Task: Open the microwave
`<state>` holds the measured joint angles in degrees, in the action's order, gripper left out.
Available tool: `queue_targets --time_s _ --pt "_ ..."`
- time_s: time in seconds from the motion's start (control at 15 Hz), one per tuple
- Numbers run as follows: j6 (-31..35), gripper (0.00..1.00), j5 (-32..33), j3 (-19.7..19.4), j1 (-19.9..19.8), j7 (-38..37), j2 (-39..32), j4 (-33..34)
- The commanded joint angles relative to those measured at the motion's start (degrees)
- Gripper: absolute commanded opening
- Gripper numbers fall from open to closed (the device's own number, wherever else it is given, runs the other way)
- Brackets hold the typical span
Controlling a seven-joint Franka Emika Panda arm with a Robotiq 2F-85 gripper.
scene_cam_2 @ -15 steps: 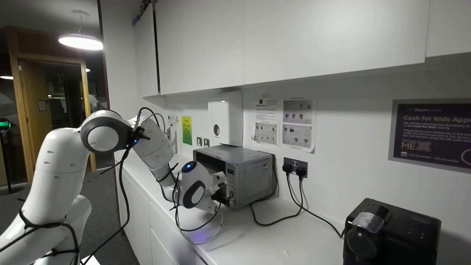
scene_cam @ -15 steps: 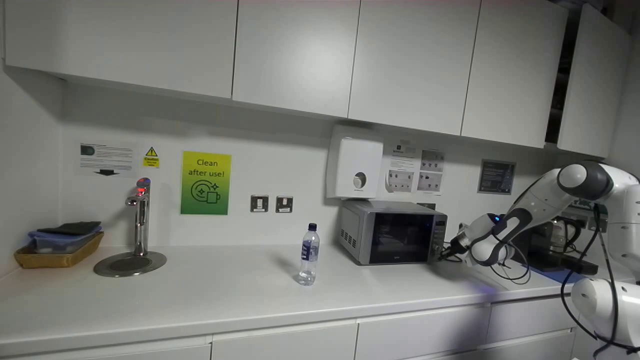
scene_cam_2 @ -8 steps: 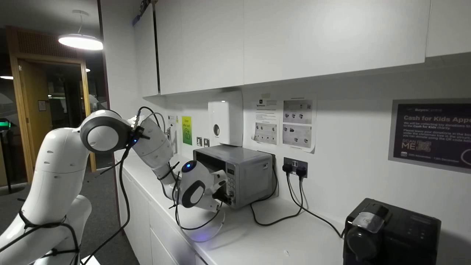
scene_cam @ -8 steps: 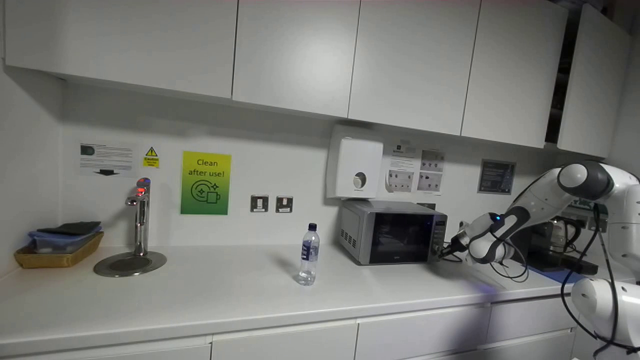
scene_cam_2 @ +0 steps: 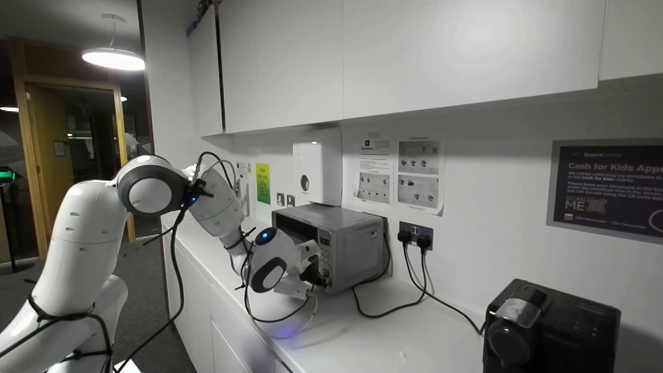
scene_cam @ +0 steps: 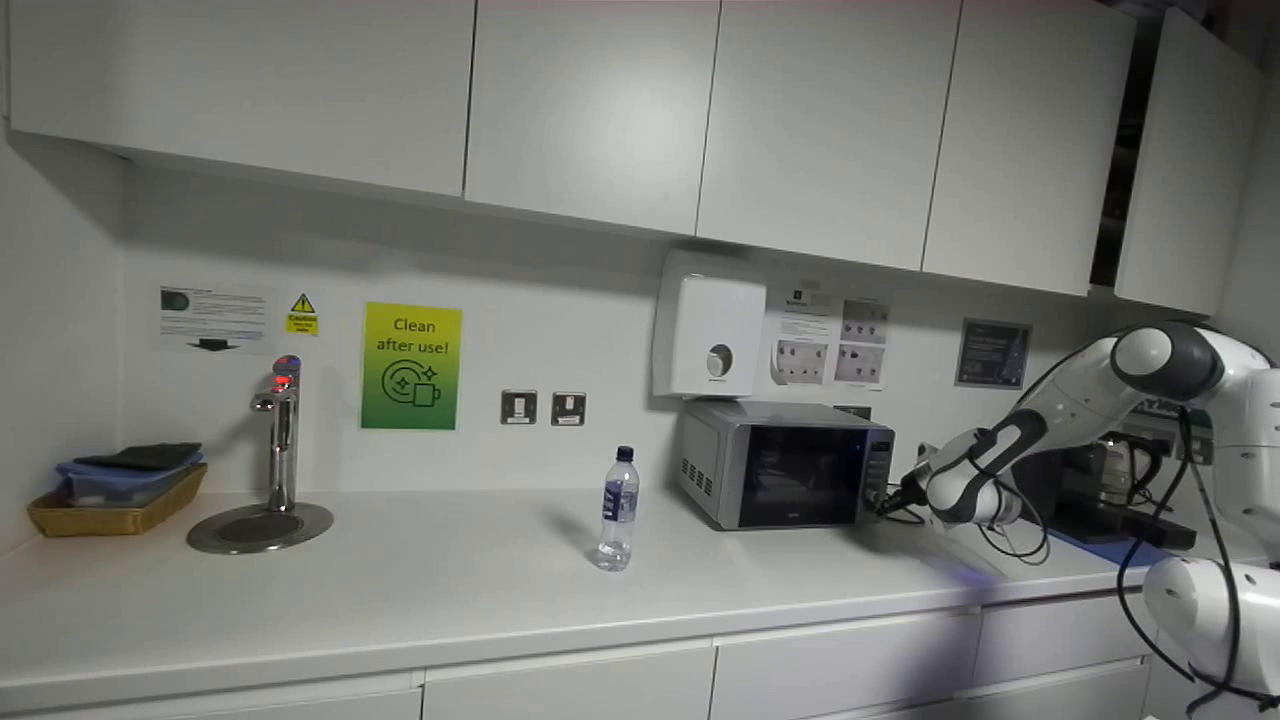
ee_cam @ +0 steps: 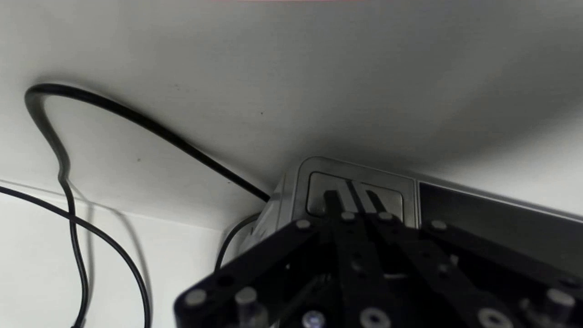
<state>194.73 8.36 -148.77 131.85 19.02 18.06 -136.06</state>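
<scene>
The silver-grey microwave (scene_cam: 715, 470) stands on the counter against the wall, also in the other exterior view (scene_cam_2: 357, 248). Its dark glass door (scene_cam: 803, 477) looks shut. My gripper (scene_cam: 886, 506) is at the lower part of the control panel, at the microwave's front corner; it also shows there in an exterior view (scene_cam_2: 320, 281). In the wrist view my gripper (ee_cam: 353, 187) is shut with its fingertips together and nothing between them. The tips lie over the rectangular door button (ee_cam: 391, 200) at the panel's bottom. Whether they touch or press it, I cannot tell.
A water bottle (scene_cam: 618, 510) stands on the counter (scene_cam: 450, 580) beside the microwave. A black power cable (ee_cam: 136, 118) loops on the counter by the microwave's side. A black coffee machine (scene_cam_2: 554, 331) stands farther along. A white dispenser (scene_cam_2: 317, 168) and cupboards (scene_cam_2: 414, 57) are above.
My arm and wrist have shifted slightly toward the microwave and tilted a little. The fingertips stay at the lower control panel. The microwave and its door look unchanged.
</scene>
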Motion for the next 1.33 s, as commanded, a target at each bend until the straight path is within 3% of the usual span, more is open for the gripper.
queue_targets --time_s 0.0,0.33,0.4,0.73,1.27 --pt "3.24 0.0 -6.88 -0.62 2.52 6.25 0.65 -0.62" --pt "7.0 0.0 -15.95 -0.53 5.17 14.4 2.23 -0.52" --pt "3.2 0.0 -16.91 -0.56 5.6 14.89 1.03 2.32" --pt "3.15 0.0 -22.04 -0.55 6.79 20.72 1.32 3.66" --pt "3.15 0.0 -20.81 -0.37 6.62 22.55 3.14 4.88"
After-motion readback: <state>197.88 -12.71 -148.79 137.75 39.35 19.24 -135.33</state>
